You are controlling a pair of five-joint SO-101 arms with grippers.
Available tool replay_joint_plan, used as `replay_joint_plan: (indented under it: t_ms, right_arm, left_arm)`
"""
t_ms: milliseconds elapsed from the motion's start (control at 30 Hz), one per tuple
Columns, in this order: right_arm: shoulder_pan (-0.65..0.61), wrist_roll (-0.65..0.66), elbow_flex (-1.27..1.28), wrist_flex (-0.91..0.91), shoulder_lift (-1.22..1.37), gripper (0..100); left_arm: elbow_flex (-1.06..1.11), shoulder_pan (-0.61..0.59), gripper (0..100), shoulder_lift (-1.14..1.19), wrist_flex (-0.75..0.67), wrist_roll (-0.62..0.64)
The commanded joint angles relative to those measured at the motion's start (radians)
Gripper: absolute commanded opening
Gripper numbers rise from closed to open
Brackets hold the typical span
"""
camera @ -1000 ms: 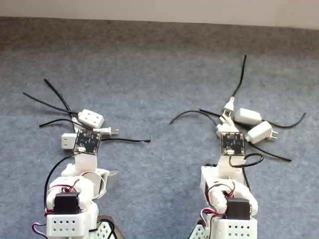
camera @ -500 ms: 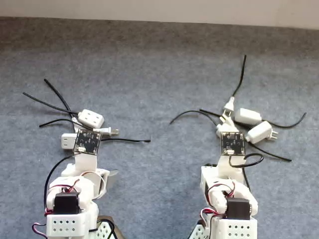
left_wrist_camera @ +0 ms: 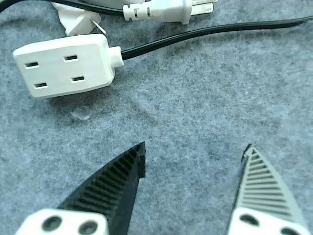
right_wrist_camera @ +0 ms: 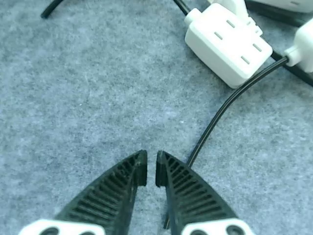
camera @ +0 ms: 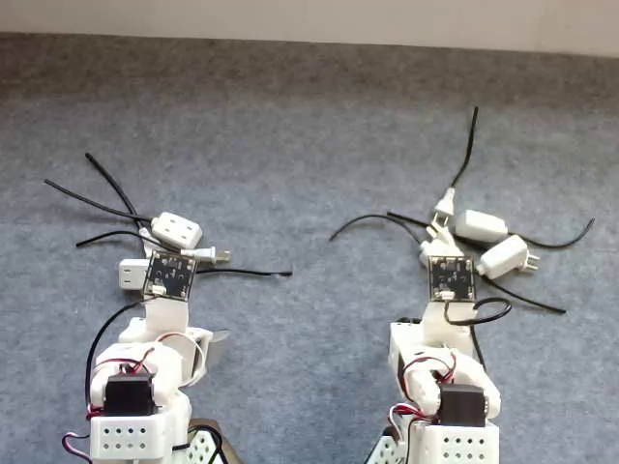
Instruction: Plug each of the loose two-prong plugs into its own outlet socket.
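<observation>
Our left gripper (left_wrist_camera: 195, 152) is spread wide and holds nothing, and it hangs low over the grey felt cover (left_wrist_camera: 195, 88). Ahead of it lies a white outlet socket (left_wrist_camera: 66, 71) with its slots facing up. Beyond that socket lies a loose plug (left_wrist_camera: 161, 9), its two prongs pointing toward the side of the other arm.

The long axis of this plug runs almost parallel to the line between the two fingertips. We therefore judge that the jaws would close along its length and not across its body, so the wrist should turn before the grasp. The left arm is clearly the nearer one to this plug.

The right gripper (right_wrist_camera: 150, 159) is pinched almost together with nothing between the fingers. A black cable (right_wrist_camera: 220, 117) passes just beside it, and a second socket (right_wrist_camera: 227, 44) lies ahead. From above, the white pieces (camera: 503, 256) on that side are crowded, so we cannot tell surely which is a plug.
</observation>
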Motion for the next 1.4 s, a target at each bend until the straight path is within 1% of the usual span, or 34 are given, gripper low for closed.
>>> replay_joint_plan:
  t_ms: [0,433,500,600,767,833,900,967,1100,1167,1267,1367]
  right_arm:
    - [0.002,0.006,0.128,0.005,-0.01,5.1]
    - [0.012,0.003,0.125,-0.008,-0.012,5.1]
    - [0.01,0.003,0.11,-0.09,-0.012,5.4]
    - [0.025,0.003,0.044,-0.314,-0.012,5.4]
    - [0.114,0.003,-0.11,-0.565,-0.012,6.3]
    - [0.156,-0.003,-0.182,-0.61,-0.01,10.9]
    - [0.222,-0.008,-0.263,-0.618,-0.005,17.2]
    - [0.308,-0.071,-0.331,-0.615,-0.005,23.1]
    - [0.559,-0.206,-0.406,-0.615,-0.004,35.9]
    - [0.638,-0.219,-0.401,-0.615,0.015,37.1]
    - [0.665,-0.212,-0.406,-0.591,0.114,37.1]
    - [0.631,-0.213,-0.446,-0.564,0.303,37.1]
  left_arm:
    - [0.016,0.018,31,0.005,-0.012,0.002]
    - [0.016,0.019,31,0.005,-0.012,0.002]
    - [0.016,0.019,31,0.005,-0.012,0.002]
    - [0.016,0.019,31,0.005,-0.012,0.002]
    - [0.016,0.019,31,0.005,-0.012,0.002]
    - [0.016,0.019,31,0.005,-0.012,0.002]
    - [0.016,0.019,31,0.005,-0.012,0.002]
    - [0.016,0.019,31,0.005,-0.012,0.002]
    - [0.016,0.016,31,0.005,-0.012,0.002]
    - [0.016,0.016,31,0.005,-0.012,0.002]
    - [0.016,0.016,31,0.005,-0.012,0.002]
    - [0.016,0.015,31,0.005,-0.012,0.002]
